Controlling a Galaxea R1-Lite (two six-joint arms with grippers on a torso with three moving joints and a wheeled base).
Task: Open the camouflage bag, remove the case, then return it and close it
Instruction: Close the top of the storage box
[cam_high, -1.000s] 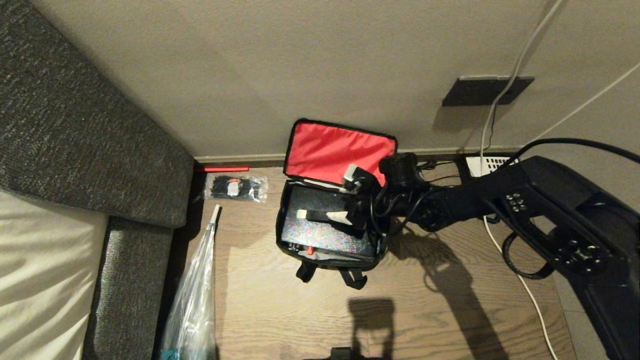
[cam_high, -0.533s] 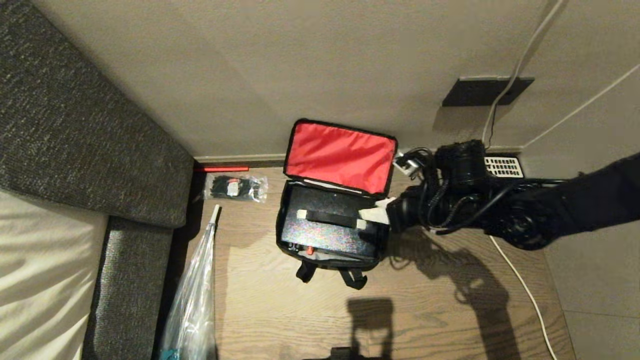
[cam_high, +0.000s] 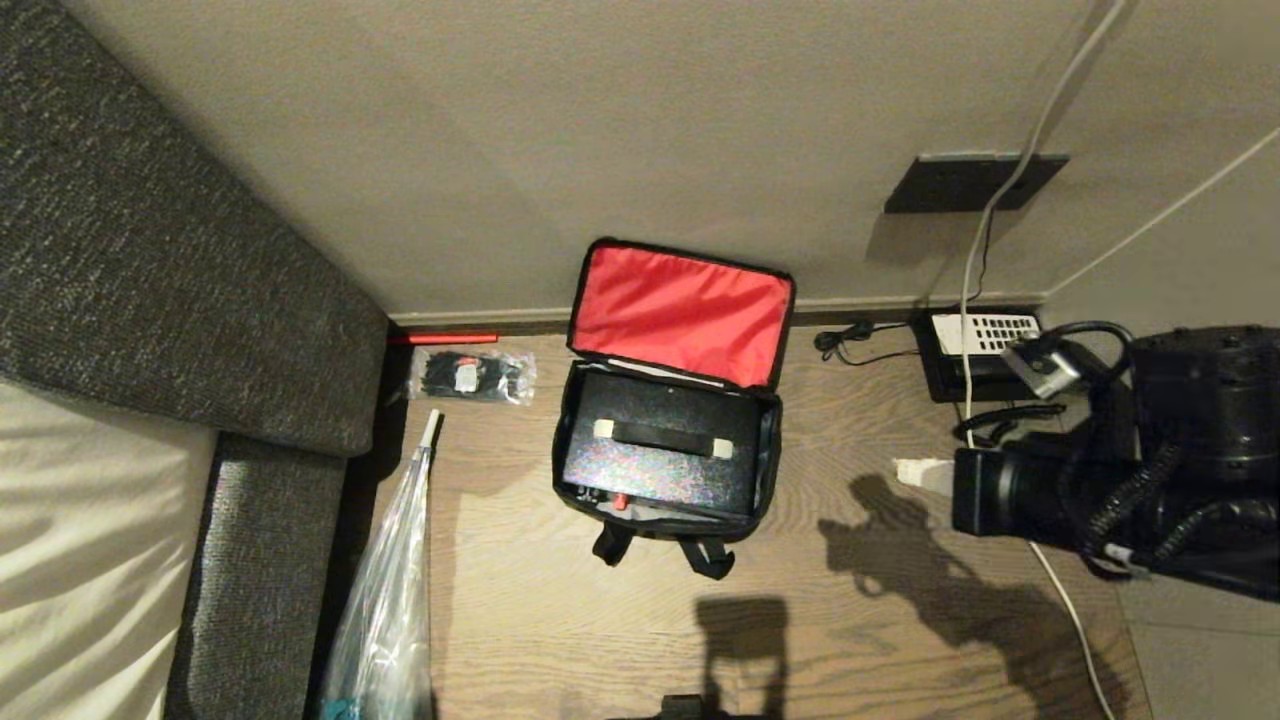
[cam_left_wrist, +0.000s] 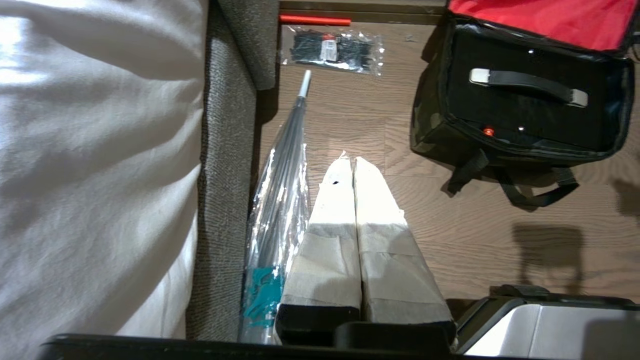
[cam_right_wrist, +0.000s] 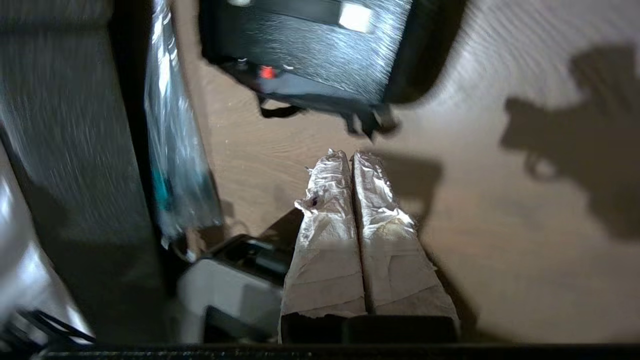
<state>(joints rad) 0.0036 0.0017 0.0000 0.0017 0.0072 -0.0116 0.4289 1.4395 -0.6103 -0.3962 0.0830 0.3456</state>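
The right gripper (cam_high: 915, 472) has pulled away from the camouflage bag (cam_high: 668, 400), jaws shut and empty. The case (cam_high: 655, 470) stays inside.

Warm, dim indoor light casts hard dark shadows on the wooden floor (cam_high: 850, 620) at lower right of the head view. The right wrist view is streaked with motion blur; the left wrist view is sharp, with a glaring white cushion (cam_left_wrist: 100, 150).
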